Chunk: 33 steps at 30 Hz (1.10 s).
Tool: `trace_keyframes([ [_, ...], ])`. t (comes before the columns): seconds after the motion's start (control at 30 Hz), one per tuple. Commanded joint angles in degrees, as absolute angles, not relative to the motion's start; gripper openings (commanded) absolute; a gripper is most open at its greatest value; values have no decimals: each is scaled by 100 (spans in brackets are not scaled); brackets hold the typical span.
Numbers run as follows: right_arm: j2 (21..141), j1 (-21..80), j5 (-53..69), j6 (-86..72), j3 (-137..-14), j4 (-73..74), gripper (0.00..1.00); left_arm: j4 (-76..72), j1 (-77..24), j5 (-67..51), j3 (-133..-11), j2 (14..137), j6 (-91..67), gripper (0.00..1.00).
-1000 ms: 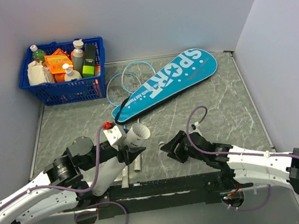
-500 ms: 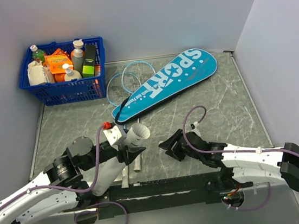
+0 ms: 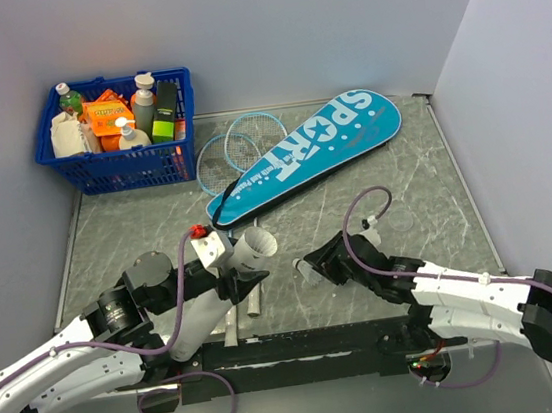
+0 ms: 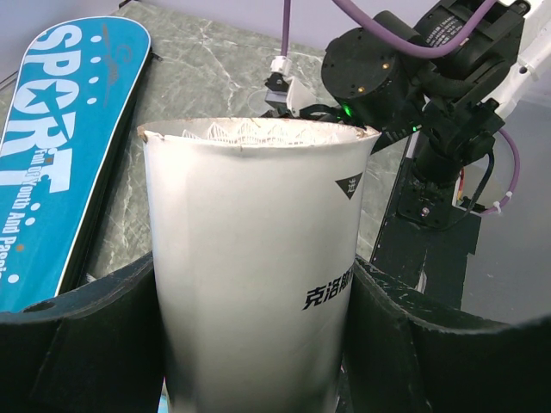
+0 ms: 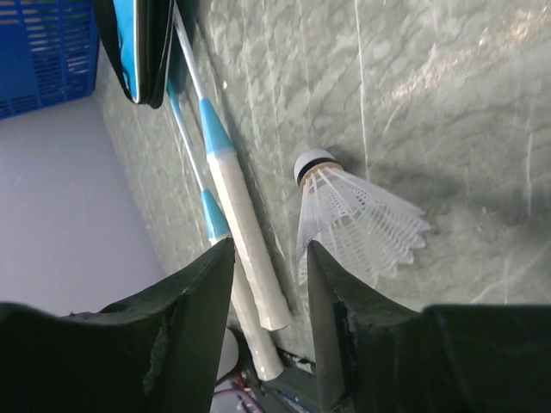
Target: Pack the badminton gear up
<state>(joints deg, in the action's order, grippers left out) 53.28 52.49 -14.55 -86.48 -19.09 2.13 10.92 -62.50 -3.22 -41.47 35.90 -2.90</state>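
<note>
My left gripper (image 4: 250, 344) is shut on a white shuttlecock tube (image 4: 254, 258), tilted with its open mouth up; white feather tips show inside its rim. In the top view the tube (image 3: 248, 249) is held well above the table, a little left of the middle. A white shuttlecock (image 5: 357, 219) lies on the table just outside one finger of my right gripper (image 5: 269, 254), whose jaws stand open with nothing between them. Two rackets (image 3: 238, 146) lie partly under the teal SPORT bag (image 3: 309, 147), and their grey-white handles (image 5: 245, 258) reach toward the near edge.
A blue basket (image 3: 120, 165) of bottles and packets stands at the back left corner. Walls close the table on the left, back and right. The black base rail (image 3: 303, 344) of the arms runs along the near edge.
My right gripper has narrowed its jaws and shifted a little back and right, and the shuttlecock now shows beside it. The left arm and the tube have not moved.
</note>
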Motion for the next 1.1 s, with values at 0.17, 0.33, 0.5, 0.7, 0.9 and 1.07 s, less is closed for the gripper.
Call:
trace_keyframes([
  [0.17,6055,4878,-924,-8306,-2039,-491,38,1134,-6267,-378,-4289,3656,-712,1],
  [0.33,6223,4851,-852,-8201,-1986,-844,0,1134,-6275,-378,-4280,3648,-703,1],
  [0.5,5706,4843,-1167,-7823,-2153,-353,0,1160,-6267,-360,-4289,3682,-694,1],
  [0.7,4238,4685,-1600,-6006,-3240,1465,0,1204,-6275,-422,-4298,3796,-642,1],
  [0.9,3813,4202,-950,-3248,-5084,3328,0,1626,-6275,-510,-4500,4315,-352,1],
  [1.07,4254,4184,-54,-2172,-6405,4621,0,1854,-6275,-553,-4553,4684,-80,1],
])
